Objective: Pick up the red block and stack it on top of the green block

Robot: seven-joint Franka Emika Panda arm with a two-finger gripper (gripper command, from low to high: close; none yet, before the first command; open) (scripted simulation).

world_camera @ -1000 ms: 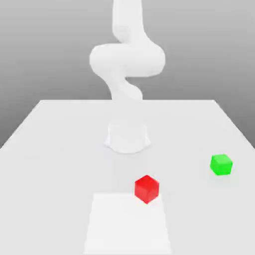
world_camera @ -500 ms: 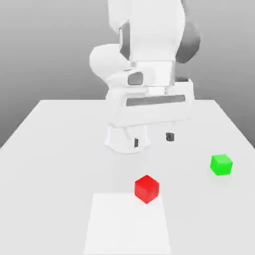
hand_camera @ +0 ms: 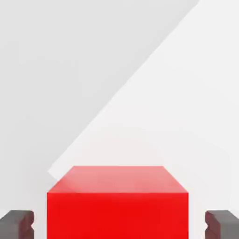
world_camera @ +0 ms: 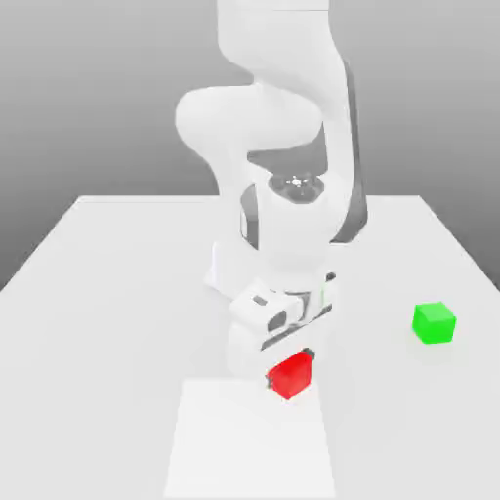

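Two dark fingertips [hand_camera: 17, 223] are flanking the red block [world_camera: 291, 375] near the white square's back right corner; the gripper [world_camera: 289, 369] is standing open, gripping nothing. If the fingers are closing off-centre, the block is likely twisting or slipping. The green block [world_camera: 434, 322] is waiting well apart, toward the exterior view's right edge
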